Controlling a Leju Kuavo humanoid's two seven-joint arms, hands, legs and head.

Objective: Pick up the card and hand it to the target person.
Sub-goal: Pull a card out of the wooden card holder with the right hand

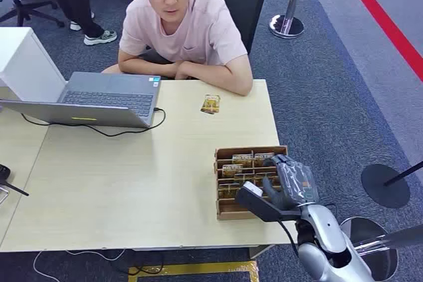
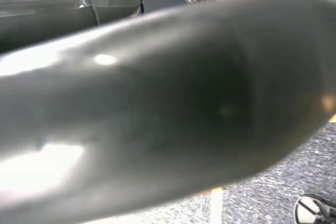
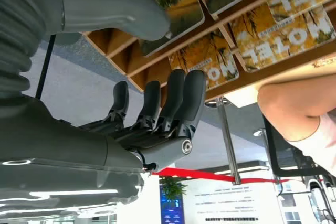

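- The right hand (image 1: 284, 186) hangs over the right side of the slotted wooden card holder (image 1: 225, 211) at the table's near right corner. In the right wrist view the fingers (image 3: 174, 103) are fairly straight and bunched together against the holder's dividers, thumb (image 3: 118, 3) stretched out apart, over one card. I can't see a card actually pinched, so I can't tell whether it has hold of one.
- The cards in the holder (image 1: 242, 160) are yellow-orange hotel key cards, sitting in slots with their long sides running left to right across the table.
- One loose card (image 1: 210, 104) lies flat on the wooden table (image 1: 125, 176), well apart from the holder, right by the forearm of the seated person (image 1: 199, 37), long axis roughly front to back, slightly skewed.
- An open laptop (image 1: 100, 100) is at far left.
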